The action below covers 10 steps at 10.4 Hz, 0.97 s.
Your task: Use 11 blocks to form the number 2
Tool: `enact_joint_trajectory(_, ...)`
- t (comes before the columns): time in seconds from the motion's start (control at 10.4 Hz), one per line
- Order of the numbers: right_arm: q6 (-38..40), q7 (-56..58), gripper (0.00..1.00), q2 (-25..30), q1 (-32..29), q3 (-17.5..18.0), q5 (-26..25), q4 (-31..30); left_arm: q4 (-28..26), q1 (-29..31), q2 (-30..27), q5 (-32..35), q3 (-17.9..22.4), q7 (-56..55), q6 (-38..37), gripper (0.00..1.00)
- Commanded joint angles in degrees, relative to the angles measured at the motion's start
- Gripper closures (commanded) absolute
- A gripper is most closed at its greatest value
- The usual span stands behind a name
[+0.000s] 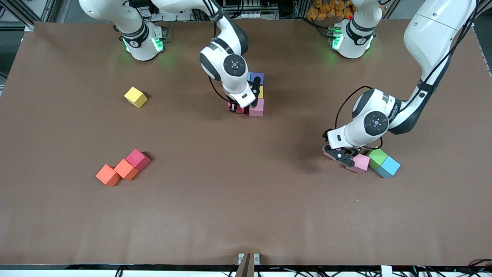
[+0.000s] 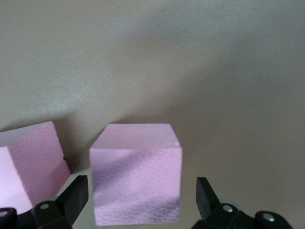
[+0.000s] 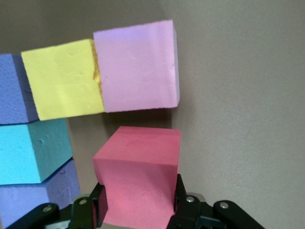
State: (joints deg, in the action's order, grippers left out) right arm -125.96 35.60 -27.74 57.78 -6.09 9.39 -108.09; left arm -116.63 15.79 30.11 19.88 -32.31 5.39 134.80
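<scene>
Read off a clock face laid on the bench (image 1: pixel 246 215), six o'clock nearest the front camera.

At twelve o'clock: right claw (image 1: pixel 233 107) down at the bench, clamped tight on a crimson block (image 3: pixel 138 176). Just beside that block, a pink block (image 1: pixel 256 107). In line with the pink one, toward twelve: a yellow block (image 1: pixel 260 91), then a purple block (image 1: pixel 256 78). These three touching in one straight row, the start of the number 2. From the right wrist, a second short row alongside it: a turquoise block (image 3: pixel 33 150) between that purple one and another purple block (image 3: pixel 38 200).

At three o'clock: left claw (image 1: pixel 348 157) low over the bench, fingers (image 2: pixel 71 198) wide apart, one on each side of a second pink block (image 2: pixel 138 171). A gap on both sides, nothing gripped. Close by it, a third pink block (image 2: pixel 31 167). Toward the left arm's end, a green block (image 1: pixel 377 157) against the third pink one, and a sky-blue block (image 1: pixel 390 166) touching the green one.

At ten o'clock: a loose yellow block (image 1: pixel 135 96), alone.

At nine o'clock: two orange blocks (image 1: pixel 108 175) and (image 1: pixel 126 169) and another crimson block (image 1: pixel 137 159), touching in a slanted row, crimson at the end farthest from the camera.
</scene>
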Motion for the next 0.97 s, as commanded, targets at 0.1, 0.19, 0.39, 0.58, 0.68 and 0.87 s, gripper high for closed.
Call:
enact_joint_trajectory(0.1,1.42,-2.9,1.0,-3.28,2.16,-0.76,-3.42,3.58,0.62,-1.47,0.12,1.3,1.2,-1.17,0.2,0.0)
enact_joint_trajectory(0.19,1.25,-2.9,1.0,-4.16,2.25,-0.76,-3.59,4.46,1.05,-1.55,0.12,1.39,1.2,-1.26,0.2,0.03)
enact_joint_trajectory(0.39,1.25,-2.99,1.0,-5.48,2.6,-0.76,-4.3,5.78,1.32,-1.99,0.12,1.39,1.2,-2.22,0.2,0.11)
enact_joint_trajectory(0.58,1.07,-2.99,1.0,-5.92,2.6,-0.76,-4.47,6.31,1.67,-2.96,0.3,1.39,1.2,-3.89,0.2,0.27)
enact_joint_trajectory(0.68,1.07,-2.99,1.0,-6.19,2.78,-0.76,-4.47,6.66,1.76,-3.05,0.3,1.39,1.2,-3.9,0.2,0.33)
enact_joint_trajectory(0.87,0.98,-2.99,1.0,-6.63,3.04,-0.76,-4.56,7.1,1.85,-2.96,0.21,1.39,1.2,-3.9,0.2,0.46)
